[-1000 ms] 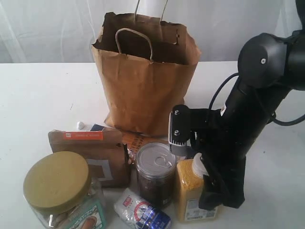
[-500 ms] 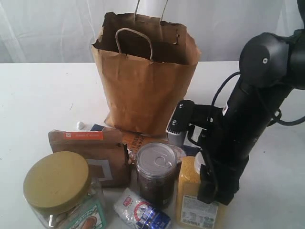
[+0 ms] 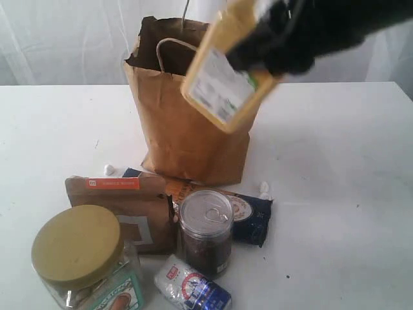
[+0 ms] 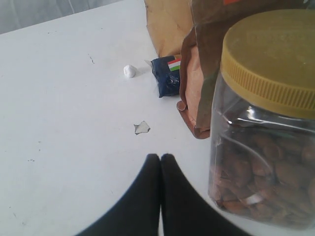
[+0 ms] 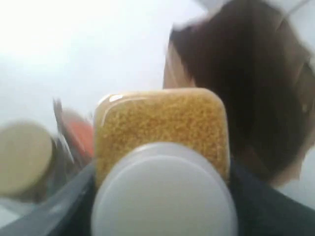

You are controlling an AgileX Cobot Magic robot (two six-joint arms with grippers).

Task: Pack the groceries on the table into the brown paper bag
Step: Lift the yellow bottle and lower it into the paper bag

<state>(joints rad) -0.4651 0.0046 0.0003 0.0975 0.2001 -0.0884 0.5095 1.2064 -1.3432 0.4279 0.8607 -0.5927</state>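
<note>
Since the earlier frames the bottle (image 3: pixel 222 81) has left its place on the table (image 3: pixel 335 194) beside the can (image 3: pixel 205 232). It now hangs in the air, tilted with its labelled base lowest, across the upper right edge of the bag (image 3: pixel 187 129) in the exterior view. The right gripper (image 3: pixel 277 39) has risen with it and grips it at the neck. In the right wrist view dark fingers (image 5: pixel 74 201) flank the bottle just under its white cap. The bag's dark open mouth shows beyond the bottle in that view. Whether the bottle is directly over the mouth cannot be told.

The bag stands upright, its rim crumpled, one handle loop standing up at the front edge. The table to the right of the bag is bare.

The vacated spot exposes the pack (image 3: pixel 251 216), which lies flat between the foot of the bag and the can, with a white crumb (image 3: pixel 263 188) just beside it. The remaining goods crowd the near left:
- The pouch (image 3: pixel 126 206) stands just left of the can.
- The jar (image 3: pixel 80 255) stands in front of the pouch.
- The packet (image 3: pixel 192 289) lies in front of the can.

The left gripper (image 4: pixel 160 162) is low over the table beside the jar, jaws pressed together and empty. A small scrap (image 4: pixel 141 128) lies ahead of it.
</note>
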